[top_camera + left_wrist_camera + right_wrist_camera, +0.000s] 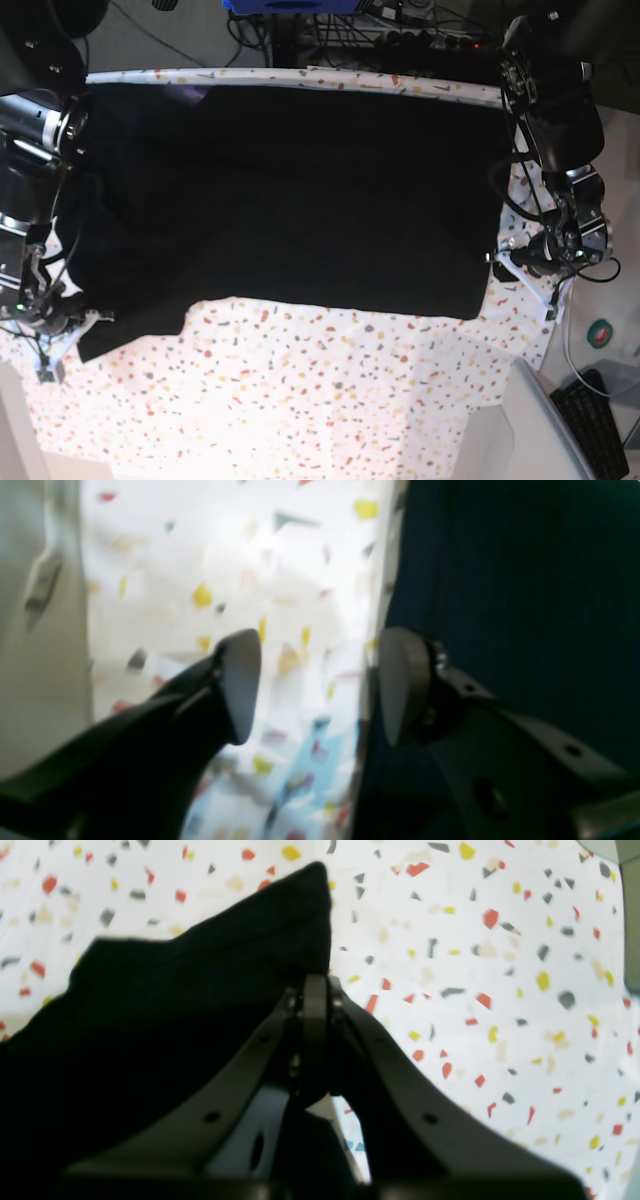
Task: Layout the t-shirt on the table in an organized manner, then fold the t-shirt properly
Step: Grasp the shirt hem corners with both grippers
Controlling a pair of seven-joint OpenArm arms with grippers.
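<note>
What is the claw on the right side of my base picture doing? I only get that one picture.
Observer: In the left wrist view, the left gripper is open, and only the speckled table shows between its pads.
Operator: Is the shirt close to it?
Observer: Yes. The t-shirt has its edge right beside one pad, not between the two.
Operator: And the other claw?
Observer: In the right wrist view, the right gripper is shut, and black cloth rises straight from its tips, so it seems to pinch the shirt.
</note>
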